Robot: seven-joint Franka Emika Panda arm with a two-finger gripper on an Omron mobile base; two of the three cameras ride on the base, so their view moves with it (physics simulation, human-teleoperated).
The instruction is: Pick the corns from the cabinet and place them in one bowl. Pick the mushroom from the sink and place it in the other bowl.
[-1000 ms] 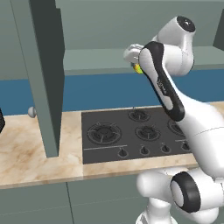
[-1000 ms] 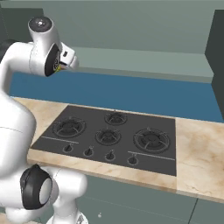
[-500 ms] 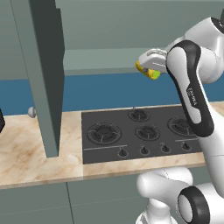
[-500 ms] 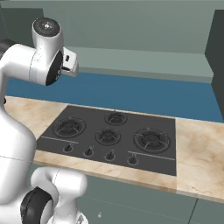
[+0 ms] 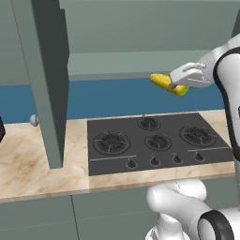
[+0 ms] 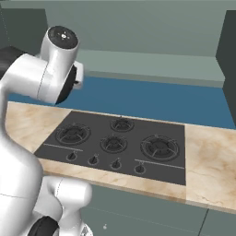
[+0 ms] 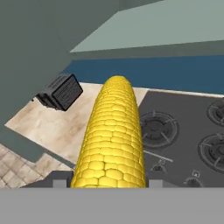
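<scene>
Your gripper (image 5: 180,86) is clamped around the middle of the bumpy yellow corn cob (image 5: 168,84), held high over the black gas hob (image 5: 157,142); a fast swing could shake it loose onto the burners.

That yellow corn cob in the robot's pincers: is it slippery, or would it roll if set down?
The bumpy yellow corn cob looks stiff: it juts sideways from the gripper without sagging. Its kernel ridges probably aid grip. Being round and tapered, it would likely roll on the flat black stovetop below.
</scene>
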